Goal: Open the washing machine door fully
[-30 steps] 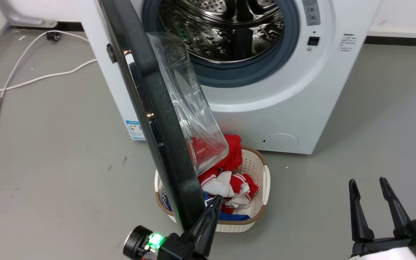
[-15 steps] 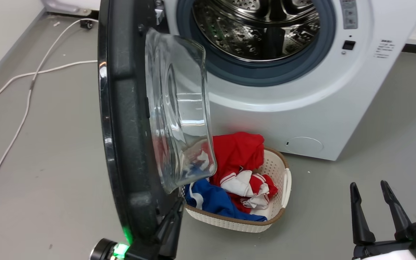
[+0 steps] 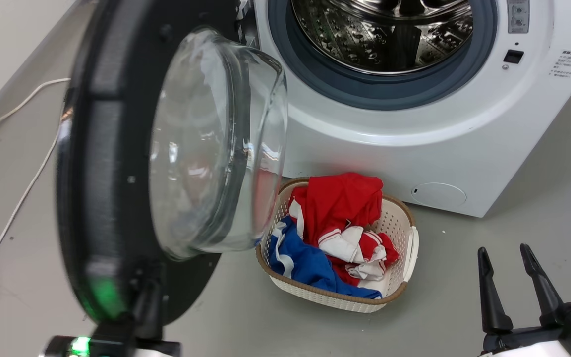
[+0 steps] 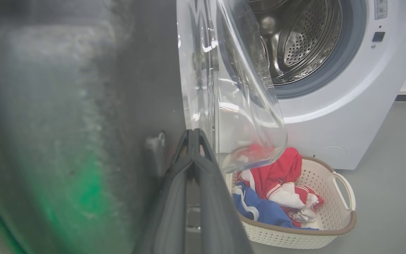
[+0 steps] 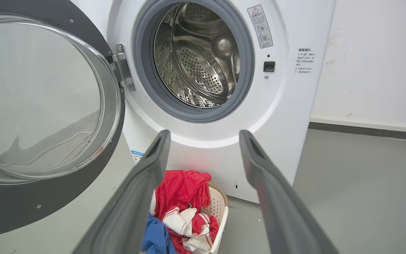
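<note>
The washing machine door (image 3: pixel 107 163) has swung wider over the last second. Before it stood edge-on to the head camera; it now shows its inner face, with the clear glass bowl (image 3: pixel 206 148) bulging toward the basket. The door hangs from its hinge on the left side of the washing machine (image 3: pixel 365 163), out over the grey floor (image 3: pixel 513 208), and the steel drum (image 3: pixel 384 34) is fully exposed.

The left gripper (image 4: pixel 193 134) sits at the door's lower rim, on the inner side just below the glass bowl, its two fingers pressed together with nothing between them. It seems to rest against the black rim, though blur makes contact hard to confirm. A green glow shows on the rim beside it.

The right gripper (image 3: pixel 502 249) hangs well apart from the door, low at the right, fingers spread wide and empty.

The basket (image 3: pixel 409 223) of red, white and blue clothes (image 3: pixel 340 203) stands just before the machine. A white cable (image 3: pixel 13 218) trails along the floor at left.
</note>
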Controlling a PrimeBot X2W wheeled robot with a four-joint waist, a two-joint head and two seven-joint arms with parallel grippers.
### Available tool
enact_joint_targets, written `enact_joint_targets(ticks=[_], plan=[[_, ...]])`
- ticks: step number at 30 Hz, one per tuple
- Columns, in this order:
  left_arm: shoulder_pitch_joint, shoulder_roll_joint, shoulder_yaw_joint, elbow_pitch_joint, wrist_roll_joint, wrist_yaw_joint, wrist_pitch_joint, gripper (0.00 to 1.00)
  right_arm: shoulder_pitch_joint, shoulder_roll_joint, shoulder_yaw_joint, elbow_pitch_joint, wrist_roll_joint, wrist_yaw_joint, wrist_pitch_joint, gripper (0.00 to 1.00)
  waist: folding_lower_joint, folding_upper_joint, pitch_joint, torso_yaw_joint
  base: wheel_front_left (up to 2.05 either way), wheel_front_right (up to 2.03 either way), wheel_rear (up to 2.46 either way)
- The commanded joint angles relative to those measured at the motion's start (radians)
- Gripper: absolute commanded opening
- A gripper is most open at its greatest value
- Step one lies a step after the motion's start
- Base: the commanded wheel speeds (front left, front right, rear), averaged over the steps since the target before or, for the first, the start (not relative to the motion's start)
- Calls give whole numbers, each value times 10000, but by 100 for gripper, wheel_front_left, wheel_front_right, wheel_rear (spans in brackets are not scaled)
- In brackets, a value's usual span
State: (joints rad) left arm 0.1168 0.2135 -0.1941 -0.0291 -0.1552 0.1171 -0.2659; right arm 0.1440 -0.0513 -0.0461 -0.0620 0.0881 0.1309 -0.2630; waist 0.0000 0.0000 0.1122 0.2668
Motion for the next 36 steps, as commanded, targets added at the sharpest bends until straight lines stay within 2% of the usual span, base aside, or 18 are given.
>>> enact_joint_targets(ticks=[1,20,27,36], plan=[[-159,138,229,4,-46,113,24,0,-105,20,33,-26,2,-2,-26,100,0,0,42,-19,0,0,0],[-881,820,3142,435,-786,796,24,0,-529,20,-15,-159,-314,-2,-26,100,0,0,833,-518,0,0,0],[-1303,1053,4004,881,-1101,709,25,0,-728,19,-32,-212,-464,-2,-26,100,0,0,1180,-600,0,0,0],[-2357,1492,4883,1993,-1584,183,25,0,-964,19,-31,-301,-608,-2,-26,100,0,0,1596,-648,0,0,0]])
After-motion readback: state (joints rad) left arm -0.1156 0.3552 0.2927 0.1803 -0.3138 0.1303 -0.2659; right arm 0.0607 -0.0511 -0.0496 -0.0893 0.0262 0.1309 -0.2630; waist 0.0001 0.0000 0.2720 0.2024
